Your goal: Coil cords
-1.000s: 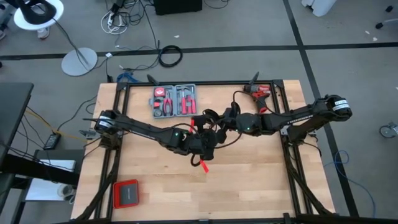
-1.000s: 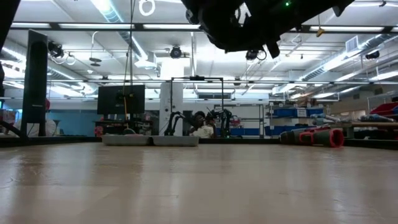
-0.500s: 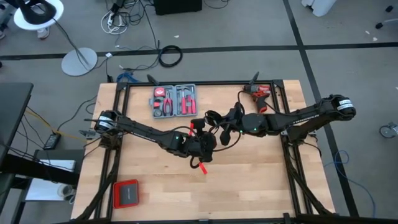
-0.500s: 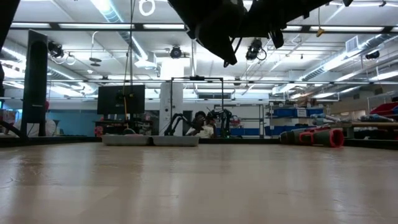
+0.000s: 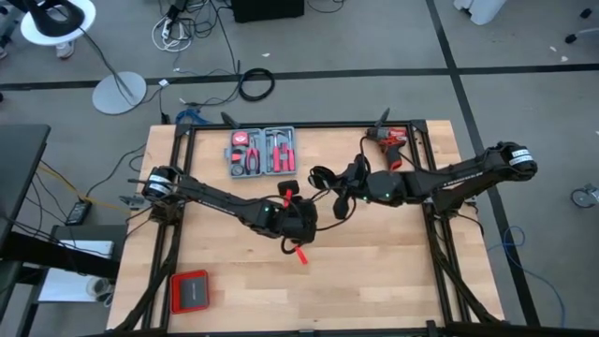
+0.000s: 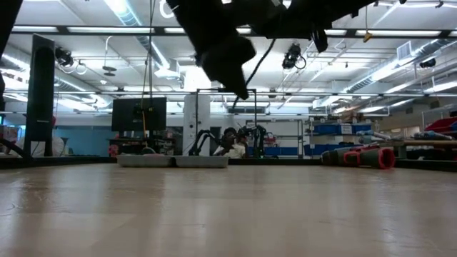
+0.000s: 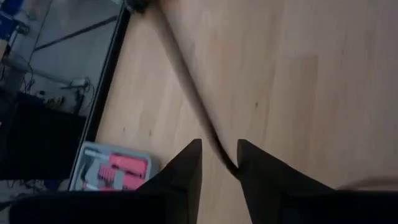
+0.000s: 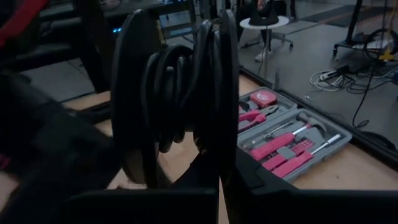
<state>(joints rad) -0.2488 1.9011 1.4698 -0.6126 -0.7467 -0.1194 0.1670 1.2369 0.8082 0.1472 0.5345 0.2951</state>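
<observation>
Above the table's middle, the right gripper is clamped on the coiled cords, loops hanging upright beside its fingers. One strand runs out long toward seven o'clock, passing between the parted fingers of the left gripper, just at the right gripper's eight o'clock.
</observation>
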